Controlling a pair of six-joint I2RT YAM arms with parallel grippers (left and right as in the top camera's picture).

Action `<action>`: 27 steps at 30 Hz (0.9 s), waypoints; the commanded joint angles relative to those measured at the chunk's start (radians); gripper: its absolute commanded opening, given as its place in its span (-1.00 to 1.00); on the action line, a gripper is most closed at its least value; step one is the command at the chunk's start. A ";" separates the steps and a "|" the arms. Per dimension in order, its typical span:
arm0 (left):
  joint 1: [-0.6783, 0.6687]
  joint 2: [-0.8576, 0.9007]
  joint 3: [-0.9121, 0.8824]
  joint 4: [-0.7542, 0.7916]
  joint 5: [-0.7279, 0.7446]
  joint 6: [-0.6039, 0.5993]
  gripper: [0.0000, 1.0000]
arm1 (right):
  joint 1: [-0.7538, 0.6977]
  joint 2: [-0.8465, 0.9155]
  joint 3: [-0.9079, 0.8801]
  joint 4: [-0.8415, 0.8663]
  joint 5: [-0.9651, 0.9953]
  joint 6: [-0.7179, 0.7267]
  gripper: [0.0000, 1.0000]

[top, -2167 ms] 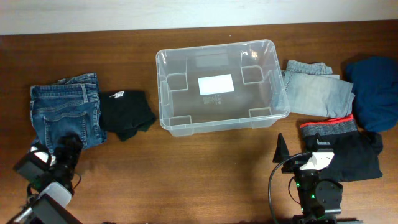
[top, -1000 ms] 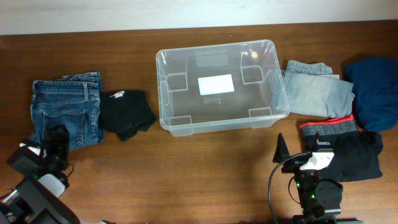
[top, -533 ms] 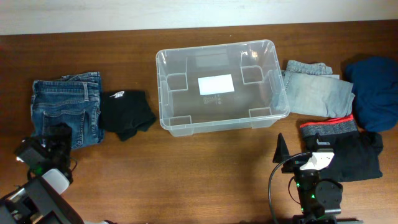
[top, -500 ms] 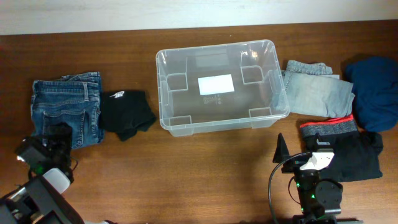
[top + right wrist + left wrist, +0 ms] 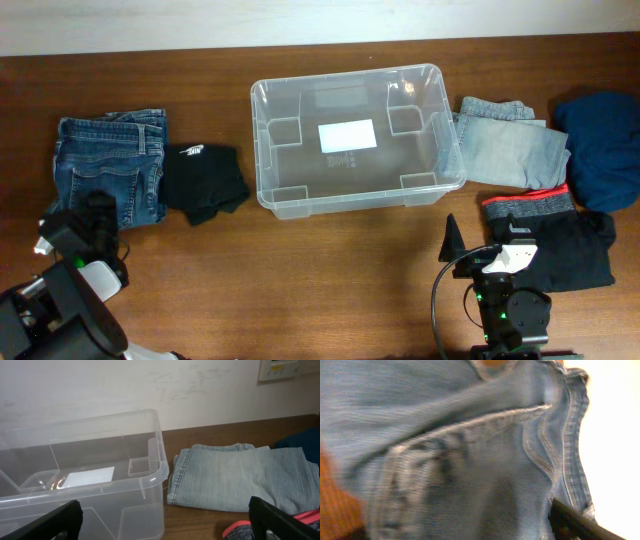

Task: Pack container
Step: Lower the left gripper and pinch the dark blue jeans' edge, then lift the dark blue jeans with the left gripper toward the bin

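The clear container stands open at the middle of the table, with only its white label on the base; it also shows in the right wrist view. Folded dark blue jeans lie at the far left. My left gripper is at their near edge. In the left wrist view blurred denim fills the frame between the spread fingers. My right gripper is open and empty near the front right, apart from the container.
A black garment lies between the jeans and the container. Light blue jeans, a navy garment and a black garment with a red-and-grey waistband lie at the right.
My left gripper was already at the jeans' near edge and has moved slightly further back. The jeans have shifted slightly away. The right arm has not moved.
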 commanded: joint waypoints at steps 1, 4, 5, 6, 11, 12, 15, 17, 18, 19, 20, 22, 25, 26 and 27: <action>-0.025 0.173 -0.104 -0.122 0.052 -0.069 0.24 | -0.004 -0.008 -0.005 -0.007 -0.001 -0.008 0.97; -0.025 0.173 -0.104 -0.123 0.052 -0.068 -0.55 | -0.004 -0.008 -0.005 -0.007 -0.001 -0.008 0.97; -0.025 0.173 -0.104 -0.123 0.052 -0.068 -0.68 | -0.004 -0.008 -0.005 -0.007 -0.001 -0.007 0.97; -0.025 0.173 -0.104 -0.123 0.052 -0.069 -0.74 | -0.004 -0.008 -0.005 -0.006 -0.001 -0.008 0.97; -0.024 0.172 -0.104 -0.083 0.107 -0.068 -0.99 | -0.004 -0.008 -0.005 -0.007 -0.001 -0.007 0.97; -0.024 0.172 -0.104 -0.055 0.142 -0.069 -0.99 | -0.004 -0.008 -0.005 -0.007 -0.001 -0.008 0.97; -0.013 0.166 -0.104 0.057 0.304 -0.069 -0.99 | -0.004 -0.008 -0.005 -0.007 -0.001 -0.008 0.97; -0.003 0.150 -0.104 0.130 0.405 -0.080 -0.99 | -0.004 -0.008 -0.005 -0.007 -0.001 -0.008 0.97; 0.003 0.132 -0.103 0.145 0.441 -0.111 -0.99 | -0.004 -0.008 -0.005 -0.007 -0.001 -0.007 0.97; 0.007 0.114 -0.103 0.145 0.459 -0.134 -0.99 | -0.004 -0.008 -0.005 -0.007 -0.001 -0.007 0.97; 0.010 0.096 -0.103 0.145 0.473 -0.141 -0.99 | -0.004 -0.008 -0.005 -0.007 -0.001 -0.007 0.97; 0.013 0.037 -0.103 0.119 0.488 -0.140 -0.99 | -0.004 -0.008 -0.005 -0.007 -0.001 -0.008 0.97; 0.013 -0.063 -0.103 0.029 0.481 -0.129 -0.99 | -0.004 -0.008 -0.005 -0.007 -0.001 -0.007 0.97; 0.013 -0.105 -0.103 -0.008 0.472 -0.115 -0.99 | -0.004 -0.008 -0.005 -0.007 -0.001 -0.008 0.97; 0.013 -0.153 -0.103 -0.049 0.457 -0.102 -1.00 | -0.004 -0.008 -0.005 -0.007 -0.001 -0.008 0.97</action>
